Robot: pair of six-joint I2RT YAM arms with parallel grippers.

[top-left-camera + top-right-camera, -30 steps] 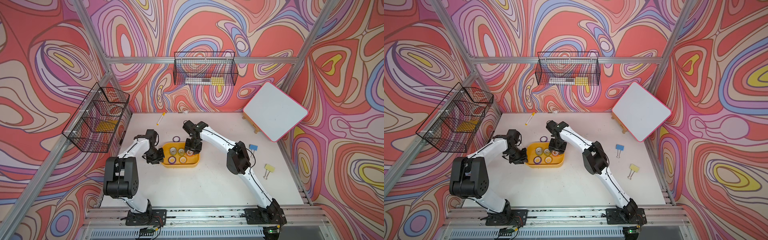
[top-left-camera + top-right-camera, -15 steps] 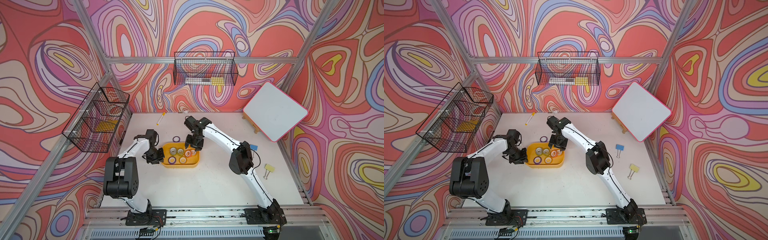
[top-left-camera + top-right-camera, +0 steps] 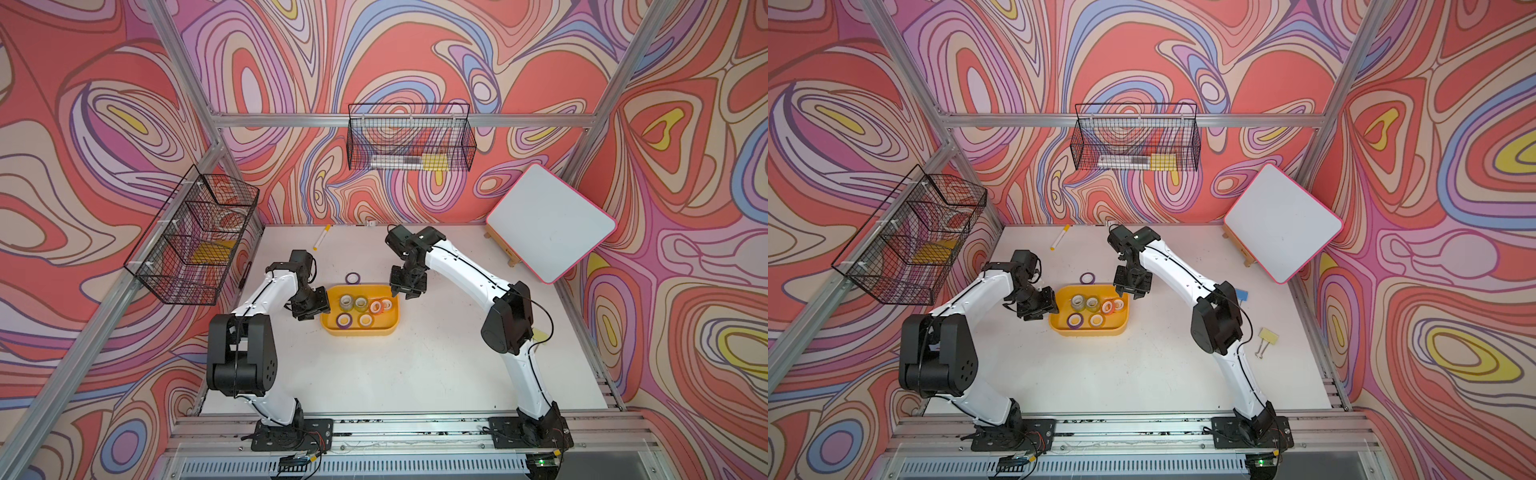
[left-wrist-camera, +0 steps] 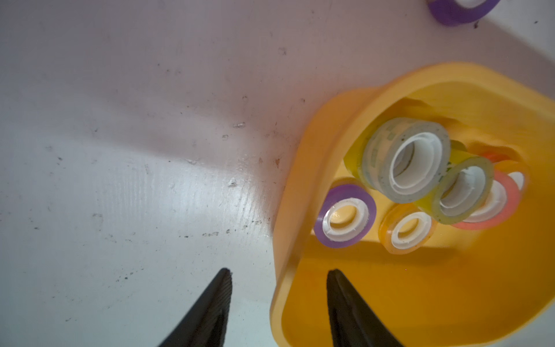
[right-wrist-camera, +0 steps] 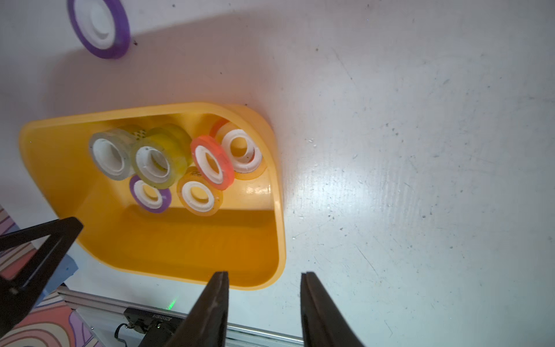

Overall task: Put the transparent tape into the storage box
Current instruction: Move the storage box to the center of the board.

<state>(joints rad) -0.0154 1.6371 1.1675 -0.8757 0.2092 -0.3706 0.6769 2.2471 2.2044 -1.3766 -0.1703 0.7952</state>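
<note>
Left end effector (image 4: 278, 273) stands partly open and empty, its fingers straddling the left end wall of the storage box (image 3: 358, 330) on the bench (image 3: 415, 365). The transparent tape (image 5: 111, 156) lies inside the box. Right end effector (image 5: 264, 275) is parted and empty, at the box's right end.

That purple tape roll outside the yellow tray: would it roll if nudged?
Probably not: the purple tape roll lies flat on the table, so it should slide. Its narrow band and hollow white core suggest it is light and stiff.
</note>
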